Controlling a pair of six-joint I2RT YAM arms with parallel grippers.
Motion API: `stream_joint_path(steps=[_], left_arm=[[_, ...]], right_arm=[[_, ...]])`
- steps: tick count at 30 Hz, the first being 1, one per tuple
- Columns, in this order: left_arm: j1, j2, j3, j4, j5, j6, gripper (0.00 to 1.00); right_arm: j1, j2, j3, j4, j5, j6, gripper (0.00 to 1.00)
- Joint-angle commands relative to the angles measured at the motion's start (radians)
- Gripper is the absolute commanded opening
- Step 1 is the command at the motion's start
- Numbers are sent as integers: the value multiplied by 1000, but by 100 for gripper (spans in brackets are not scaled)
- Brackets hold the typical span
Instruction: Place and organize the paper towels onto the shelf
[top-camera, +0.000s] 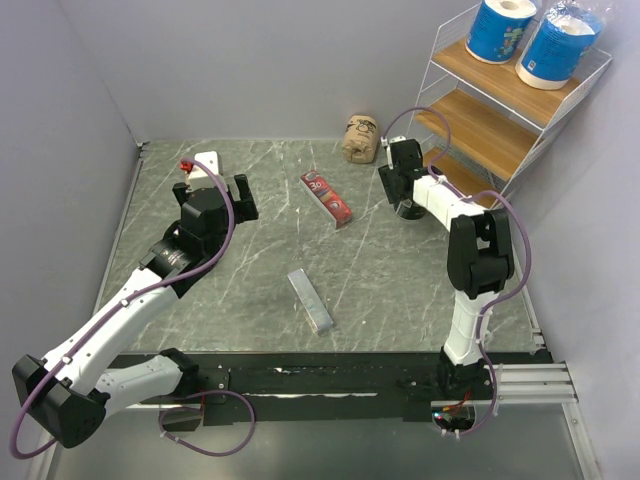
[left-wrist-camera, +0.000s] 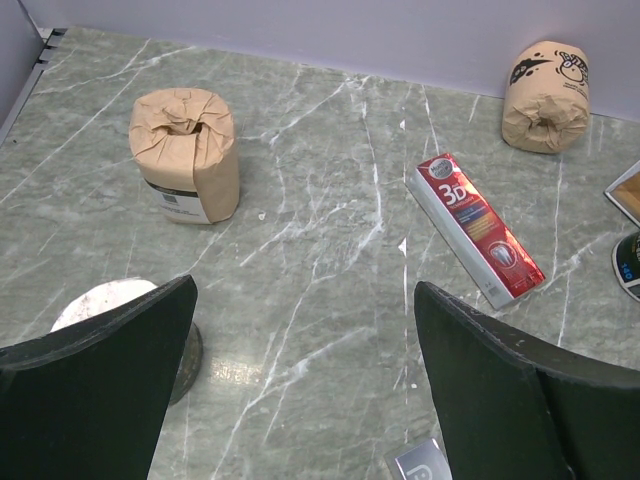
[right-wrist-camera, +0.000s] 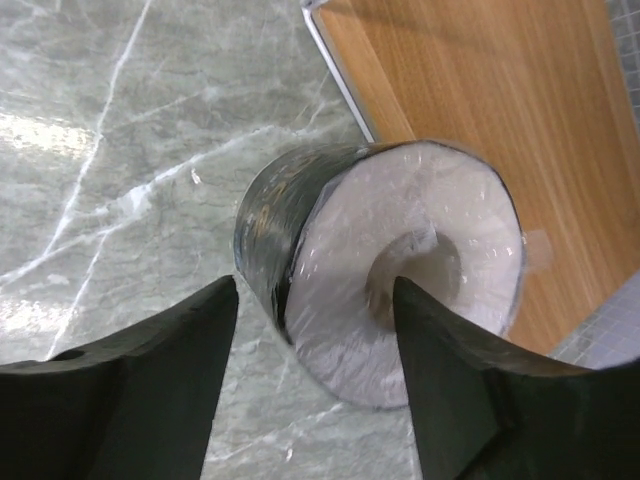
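Two blue rolls (top-camera: 503, 28) (top-camera: 560, 45) stand on the top tier of the shelf (top-camera: 480, 125). A tan roll (left-wrist-camera: 187, 155) stands ahead of my left gripper (left-wrist-camera: 305, 290), which is open and empty, high over the table (top-camera: 213, 185). A black roll with a white top (left-wrist-camera: 105, 300) stands half hidden behind its left finger. A second tan roll (left-wrist-camera: 545, 97) lies by the back wall (top-camera: 360, 138). My right gripper (right-wrist-camera: 315, 285) is open just above another black roll (right-wrist-camera: 400, 270) standing by the shelf's bottom tier (right-wrist-camera: 480, 110), one finger outside its wall and one over its core.
A flat red packet (top-camera: 327, 198) lies mid-table, also in the left wrist view (left-wrist-camera: 478, 228). A grey bar (top-camera: 311, 300) lies nearer the arm bases, its corner in the left wrist view (left-wrist-camera: 425, 462). Grey walls close the left, back and right sides.
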Motion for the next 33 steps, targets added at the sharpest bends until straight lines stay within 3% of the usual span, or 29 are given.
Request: stream_joint_path(steps=[1, 15, 21, 28, 33], left_arm=[[5, -25, 27, 12, 2, 11, 97], [3, -53, 20, 21, -1, 8, 97], [8, -48, 24, 17, -19, 9, 96], [12, -79, 14, 28, -21, 11, 96], [12, -83, 11, 29, -28, 11, 96]], right_arm=[[-18, 18, 53, -6, -14, 0, 64], [-6, -56, 68, -70, 4, -104, 39], [48, -191, 119, -174, 87, -193, 38], [68, -372, 111, -112, 196, -318, 36], [65, -407, 125, -73, 222, -406, 36]])
